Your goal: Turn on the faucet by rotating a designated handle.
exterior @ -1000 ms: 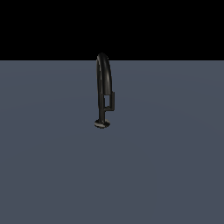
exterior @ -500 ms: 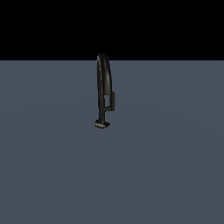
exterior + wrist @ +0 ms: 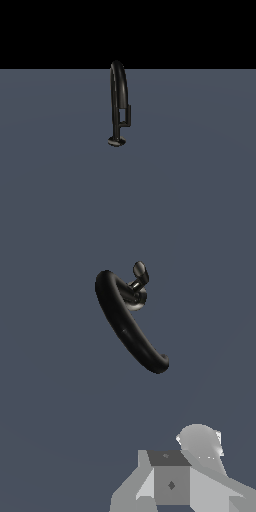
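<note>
The faucet (image 3: 118,95) is a tall glossy black tube that arches over at the top and stands on a small round disc base (image 3: 116,142) on the grey floor. The handle (image 3: 128,115), a short vertical black bar, joins the stem by a small stub on the exterior view's right. In the wrist view I look down on the arched faucet (image 3: 130,326), with the handle (image 3: 140,273) beyond it. Grey parts of my gripper (image 3: 172,476) show at that picture's edge, well apart from the faucet. Its jaws are not clearly seen. The gripper is absent from the exterior view.
A flat grey-blue surface (image 3: 190,190) spreads around the faucet in every direction, ending in a black background behind it.
</note>
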`<state>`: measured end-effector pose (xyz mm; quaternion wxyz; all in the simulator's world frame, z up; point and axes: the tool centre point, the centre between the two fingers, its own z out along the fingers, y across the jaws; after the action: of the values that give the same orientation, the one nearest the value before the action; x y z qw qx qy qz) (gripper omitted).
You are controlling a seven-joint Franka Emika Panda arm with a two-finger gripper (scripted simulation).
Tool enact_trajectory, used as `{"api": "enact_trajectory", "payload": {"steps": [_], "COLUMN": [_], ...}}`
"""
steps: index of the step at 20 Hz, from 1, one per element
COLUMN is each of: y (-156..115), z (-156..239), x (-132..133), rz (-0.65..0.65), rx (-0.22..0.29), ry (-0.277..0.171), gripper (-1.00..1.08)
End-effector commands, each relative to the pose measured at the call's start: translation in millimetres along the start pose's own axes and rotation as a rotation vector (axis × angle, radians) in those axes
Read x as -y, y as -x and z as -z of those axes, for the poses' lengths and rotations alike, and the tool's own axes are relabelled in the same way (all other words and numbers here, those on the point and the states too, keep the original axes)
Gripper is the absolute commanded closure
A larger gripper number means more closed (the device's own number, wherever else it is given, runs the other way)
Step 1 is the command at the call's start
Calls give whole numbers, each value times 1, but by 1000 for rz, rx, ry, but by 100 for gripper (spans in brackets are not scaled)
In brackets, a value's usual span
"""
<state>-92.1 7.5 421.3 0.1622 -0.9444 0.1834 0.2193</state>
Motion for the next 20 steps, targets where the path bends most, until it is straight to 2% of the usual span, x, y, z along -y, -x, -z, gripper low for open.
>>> {"api": "enact_trajectory", "payload": {"steps": [1,20], "y": [-15,-133], "z": [-2,-35], "x": [4,21], "rz": [-31,-273], "rx": [39,352], "ry": [-30,-269], "gripper": [108,108]}}
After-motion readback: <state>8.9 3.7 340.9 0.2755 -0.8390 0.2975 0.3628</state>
